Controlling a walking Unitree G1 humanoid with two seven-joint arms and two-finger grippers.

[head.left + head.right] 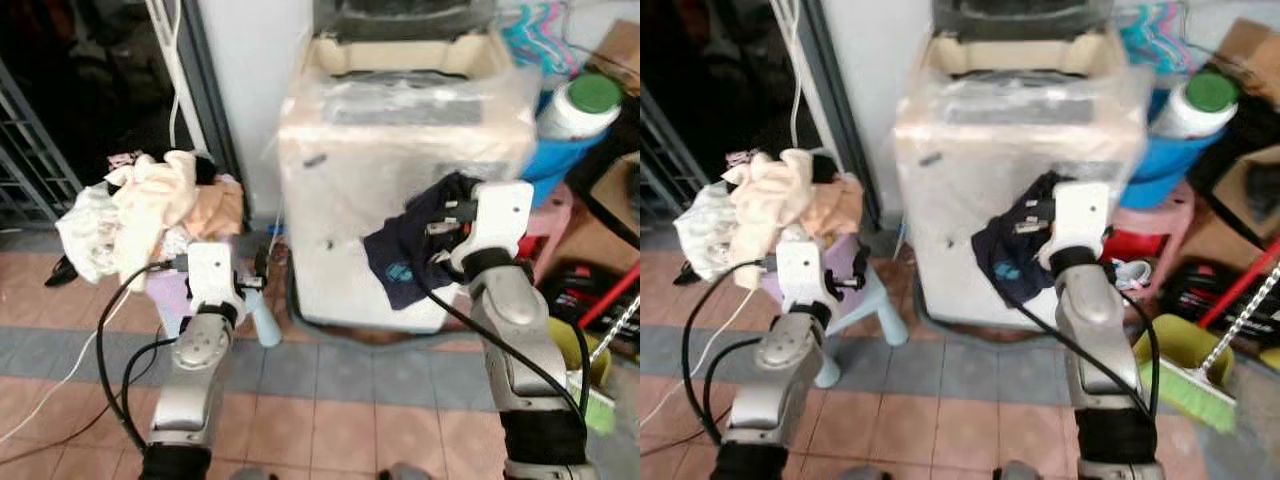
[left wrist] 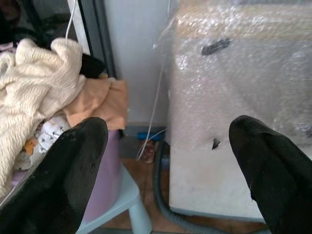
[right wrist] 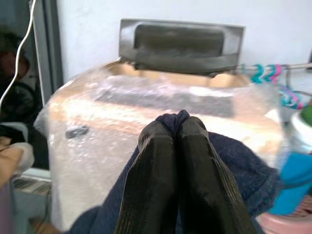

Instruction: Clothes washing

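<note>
Loading step: right gripper (image 3: 178, 127) pinches navy garment (image 1: 400, 262); left gripper (image 2: 170, 146) spread, empty. Next: lift garment into washer (image 1: 400, 140).

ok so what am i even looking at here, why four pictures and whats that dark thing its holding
It is a two-armed humanoid robot doing laundry. The two wide pictures come from its head camera, looking down at its own silver arms. The other two come from cameras on each wrist, looking along the black fingers. The right gripper is shut on a dark navy cloth garment, held up in front of the cream top-loading washing machine wrapped in bubble plastic, whose lid is up. The left gripper is open and holds nothing. Beside it, a heap of cream and peach clothes sits on a pale plastic stool.
</note>
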